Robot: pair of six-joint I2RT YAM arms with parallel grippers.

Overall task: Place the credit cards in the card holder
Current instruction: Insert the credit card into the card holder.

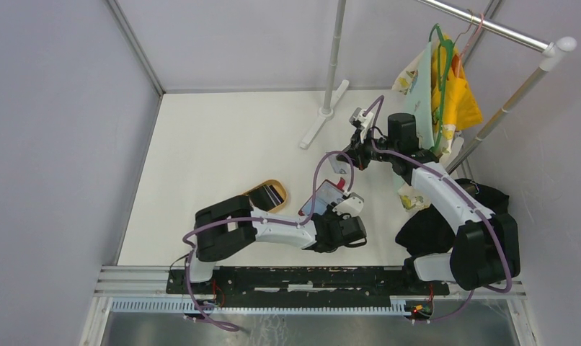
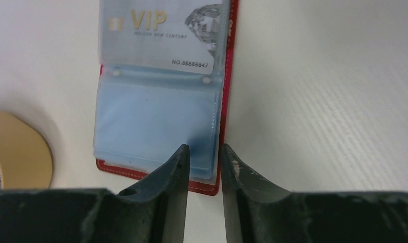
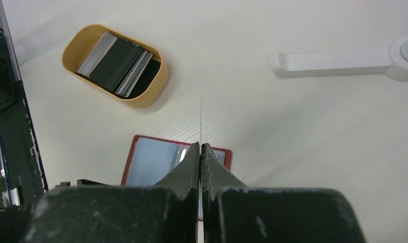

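The red card holder [image 1: 321, 196] lies open on the table, grey-blue pockets up [image 2: 156, 126]. A pale VIP card [image 2: 161, 35] sits in its far pocket. My left gripper [image 2: 203, 149] hovers at the holder's near right corner, jaws a narrow gap apart with nothing gripped; in the top view it [image 1: 333, 210] is at the holder's near end. My right gripper [image 3: 200, 146] is shut on a pale card seen edge-on [image 3: 201, 121], held above the holder [image 3: 151, 162]; the top view shows this gripper [image 1: 343, 160] and its card [image 1: 339, 166]. More credit cards [image 3: 116, 63], black and pale, lie in the tray.
The oval tan tray [image 1: 259, 192] sits left of the holder; it also shows in the right wrist view [image 3: 156, 88] and the left wrist view [image 2: 17, 152]. A white stand base [image 1: 324, 115] lies behind. Hanging yellow and green items [image 1: 446, 86] and black cloth [image 1: 432, 231] are on the right.
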